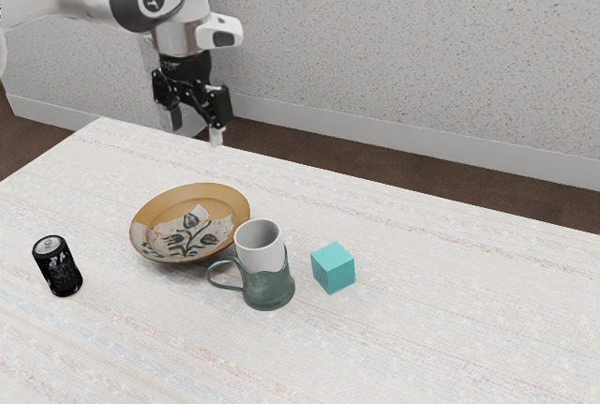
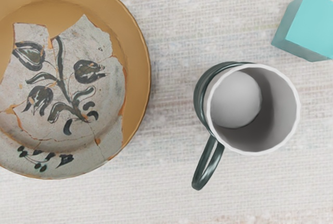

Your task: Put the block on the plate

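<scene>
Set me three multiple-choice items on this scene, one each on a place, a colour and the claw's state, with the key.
1. Where is the teal cube-shaped block, relative to the ochre-rimmed, flower-patterned plate and the green-and-white handled mug?
A. On the plate
B. Inside the mug
C. On the pale table, clear of both

2. What colour is the side of the cylindrical drinks can?
A. Red
B. Black
C. Yellow

3. What is the state of the black two-finger claw?
A. Open, holding nothing
B. Shut on the block
C. Shut on the plate

Key:
1. C: the wrist view shows bare table between block and mug, with the plate on the mug's other side.
2. B: its side is black with pale lettering.
3. A: the exterior view shows the fingers apart with nothing between them.
</scene>
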Tool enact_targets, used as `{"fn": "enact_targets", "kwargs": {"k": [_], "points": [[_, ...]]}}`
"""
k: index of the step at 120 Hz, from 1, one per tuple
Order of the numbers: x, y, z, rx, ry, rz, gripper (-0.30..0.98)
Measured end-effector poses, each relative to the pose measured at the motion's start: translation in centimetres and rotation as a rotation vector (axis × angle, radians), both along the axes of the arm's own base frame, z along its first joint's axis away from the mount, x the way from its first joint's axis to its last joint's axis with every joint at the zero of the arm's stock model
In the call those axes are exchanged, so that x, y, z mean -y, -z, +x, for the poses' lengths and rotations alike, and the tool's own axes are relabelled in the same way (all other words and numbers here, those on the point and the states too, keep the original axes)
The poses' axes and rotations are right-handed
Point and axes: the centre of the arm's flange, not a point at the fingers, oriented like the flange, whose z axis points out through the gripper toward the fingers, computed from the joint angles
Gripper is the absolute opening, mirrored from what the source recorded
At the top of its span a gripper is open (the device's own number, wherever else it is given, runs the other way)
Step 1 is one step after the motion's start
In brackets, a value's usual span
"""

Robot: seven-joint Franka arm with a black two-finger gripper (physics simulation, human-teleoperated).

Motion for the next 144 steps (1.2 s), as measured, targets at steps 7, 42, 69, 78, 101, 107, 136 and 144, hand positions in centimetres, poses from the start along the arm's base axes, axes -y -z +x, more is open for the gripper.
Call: {"fn": "enact_targets", "kwargs": {"k": [7,42,69,78,101,107,136,144], "points": [[0.5,0.0,0.0,0.001,0.019,0.000,0.69],[8.4,6.0,2.4,-0.024,0.180,-0.010,0.69],[16.9,11.0,4.3,-0.009,0.326,-0.049,0.69],[18.6,11.9,4.9,-0.002,0.354,-0.064,0.68],[14.7,17.9,6.6,-0.022,0.299,-0.074,0.69],[14.1,18.9,7.1,-0.019,0.291,-0.079,0.69],[16.6,18.8,7.1,0.023,0.359,-0.107,0.69],[16.8,19.0,7.0,0.023,0.370,-0.110,0.69]]}}
